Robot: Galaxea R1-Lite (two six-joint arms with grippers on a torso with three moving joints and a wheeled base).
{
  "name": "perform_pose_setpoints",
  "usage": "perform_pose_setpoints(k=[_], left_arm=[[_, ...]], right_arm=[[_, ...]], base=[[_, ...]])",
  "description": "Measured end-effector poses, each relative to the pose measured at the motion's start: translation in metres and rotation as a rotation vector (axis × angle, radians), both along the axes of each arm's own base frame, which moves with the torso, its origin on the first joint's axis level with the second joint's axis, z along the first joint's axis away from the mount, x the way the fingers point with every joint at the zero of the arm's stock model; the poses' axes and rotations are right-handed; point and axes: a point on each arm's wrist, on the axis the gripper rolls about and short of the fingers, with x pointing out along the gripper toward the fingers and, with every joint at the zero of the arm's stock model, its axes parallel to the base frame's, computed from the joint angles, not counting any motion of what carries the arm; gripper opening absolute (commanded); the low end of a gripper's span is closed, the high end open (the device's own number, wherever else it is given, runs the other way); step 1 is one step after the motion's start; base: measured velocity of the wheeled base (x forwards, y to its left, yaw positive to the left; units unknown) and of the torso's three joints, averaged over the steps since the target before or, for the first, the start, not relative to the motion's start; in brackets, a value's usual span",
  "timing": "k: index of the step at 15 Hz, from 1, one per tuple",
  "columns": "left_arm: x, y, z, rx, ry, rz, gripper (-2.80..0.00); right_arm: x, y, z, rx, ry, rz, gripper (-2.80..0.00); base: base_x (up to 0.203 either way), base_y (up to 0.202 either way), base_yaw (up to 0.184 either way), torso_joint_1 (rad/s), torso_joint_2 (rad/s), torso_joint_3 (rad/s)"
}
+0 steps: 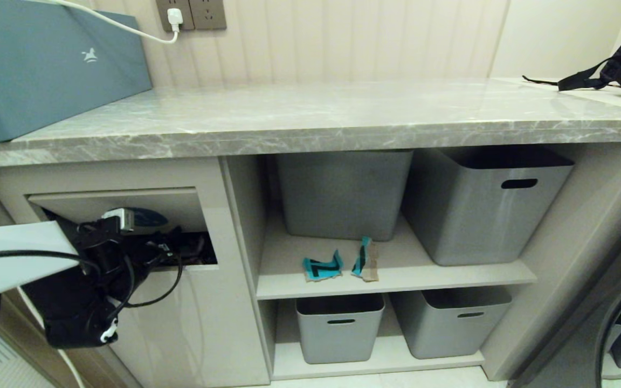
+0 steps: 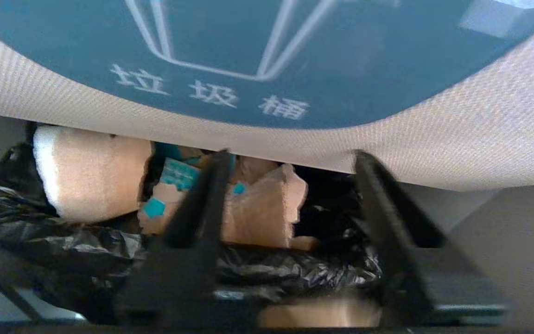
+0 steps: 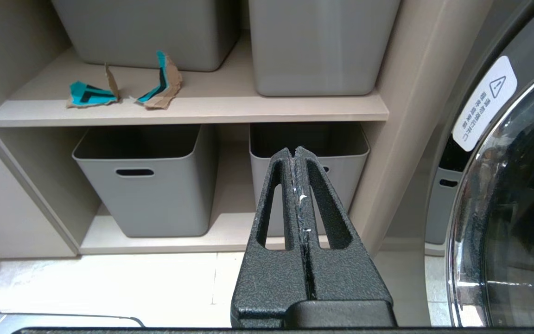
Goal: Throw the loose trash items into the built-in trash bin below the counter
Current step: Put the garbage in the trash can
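The built-in trash bin (image 1: 181,302) occupies the lower left of the head view, under the counter (image 1: 310,116); its flap (image 2: 457,139) is pushed inward, the blue sticker filling the top of the left wrist view. Below the flap edge, torn cardboard scraps (image 2: 257,213), brown with teal print, lie in a black liner (image 2: 58,241).

The left gripper (image 2: 290,160) sits at the bin opening, its fingers spread apart and holding nothing; a brown scrap lies between them at centre frame, apparently just dropped. Step in hand: release into the bin.

Two teal-and-black scraps (image 1: 322,268) (image 1: 365,261) lie on the middle shelf (image 1: 397,272), centre of the head view, in front of a grey tub (image 1: 343,194). Next move, as judged: withdraw clear of the flap, then reach for the shelf scraps.

The right gripper (image 3: 297,155) is pressed shut and empty, parked low, facing the lower tubs.
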Motion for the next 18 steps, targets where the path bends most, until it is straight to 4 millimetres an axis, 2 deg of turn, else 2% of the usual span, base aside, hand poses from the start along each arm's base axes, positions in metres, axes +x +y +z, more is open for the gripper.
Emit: perform_pose_setpoints(k=[3,6,9,14,15,18], left_arm=[[-0.002,0.0,-0.002,-0.003,0.011,0.003,0.0],[-0.016,-0.002,-0.005,-0.006,0.056,0.005,0.0],[-0.044,-0.007,0.006,-0.01,0.093,0.002,0.0],[-0.1,-0.01,0.036,-0.03,0.1,0.009,0.0],[-0.111,-0.011,0.044,-0.037,0.083,0.02,-2.8],[-0.14,-0.011,0.075,-0.042,-0.016,0.038,-2.8]], right_arm=[[0.0,0.0,0.0,0.0,0.0,0.0,-2.8],[0.0,0.0,0.0,0.0,0.0,0.0,-2.8],[0.0,0.0,0.0,0.0,0.0,0.0,-2.8],[0.0,0.0,0.0,0.0,0.0,0.0,-2.8],[0.0,0.0,0.0,0.0,0.0,0.0,-2.8],[0.0,0.0,0.0,0.0,0.0,0.0,-2.8]], base=[[0.0,0.0,0.0,0.0,0.0,0.0],[0.0,0.0,0.0,0.0,0.0,0.0],[0.0,0.0,0.0,0.0,0.0,0.0],[0.0,0.0,0.0,0.0,0.0,0.0],[0.0,0.0,0.0,0.0,0.0,0.0],[0.0,0.0,0.0,0.0,0.0,0.0]])
